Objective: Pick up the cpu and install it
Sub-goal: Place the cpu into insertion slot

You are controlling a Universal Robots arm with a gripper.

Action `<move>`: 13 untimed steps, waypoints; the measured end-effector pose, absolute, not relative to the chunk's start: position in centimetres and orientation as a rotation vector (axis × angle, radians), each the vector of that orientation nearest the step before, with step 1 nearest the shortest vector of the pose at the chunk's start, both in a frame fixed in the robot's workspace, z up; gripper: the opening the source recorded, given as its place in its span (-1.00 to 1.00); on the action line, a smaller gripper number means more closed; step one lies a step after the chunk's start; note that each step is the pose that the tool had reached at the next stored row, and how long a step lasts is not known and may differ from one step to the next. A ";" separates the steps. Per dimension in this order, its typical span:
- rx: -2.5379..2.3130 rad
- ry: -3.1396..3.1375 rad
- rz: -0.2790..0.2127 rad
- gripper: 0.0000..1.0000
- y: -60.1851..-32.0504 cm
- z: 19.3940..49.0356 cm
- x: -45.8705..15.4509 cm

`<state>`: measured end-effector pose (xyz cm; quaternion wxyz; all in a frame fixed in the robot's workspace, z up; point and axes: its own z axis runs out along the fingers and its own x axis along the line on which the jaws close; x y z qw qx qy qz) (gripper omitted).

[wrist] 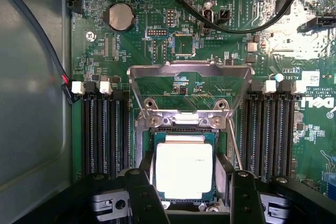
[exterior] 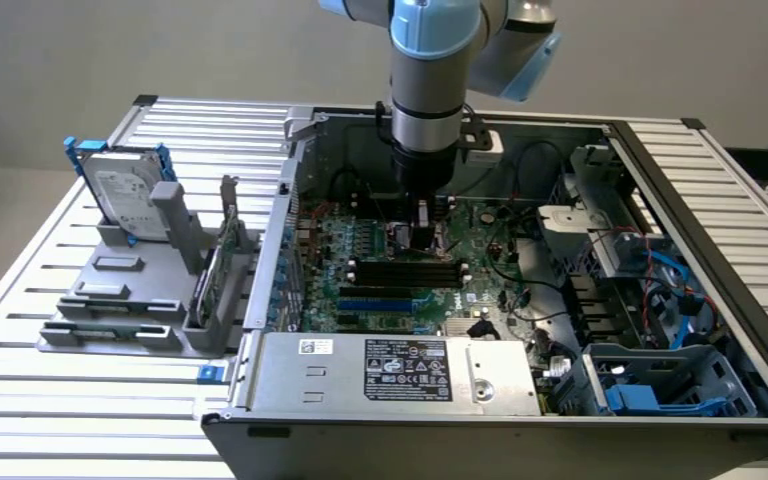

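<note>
Motherboard (wrist: 173, 3): partial Dell logo in white at its edge, beside lines reading "ALL RIGHTS" and "COPYRIGHT", the rest cut off. White sticker (wrist: 310, 77) on it: code illegible. Black label (exterior: 408, 368) on the power supply (exterior: 491, 385): certification marks, print illegible. cpu (wrist: 184, 170) top: glare, nothing legible
</note>
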<state>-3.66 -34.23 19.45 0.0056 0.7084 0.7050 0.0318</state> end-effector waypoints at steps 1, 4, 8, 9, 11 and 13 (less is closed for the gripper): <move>2.218 2.207 0.099 0.09 -34.2 19.4 -3.7; 2.218 2.208 0.099 0.09 -34.2 19.4 -3.7; 2.219 2.208 0.098 0.09 -34.2 19.4 -3.7; 2.219 2.208 0.097 0.09 -34.2 19.4 -3.7; 2.220 2.209 0.098 0.09 -34.2 19.4 -3.7; 2.220 2.209 0.097 0.12 -34.2 19.4 -3.6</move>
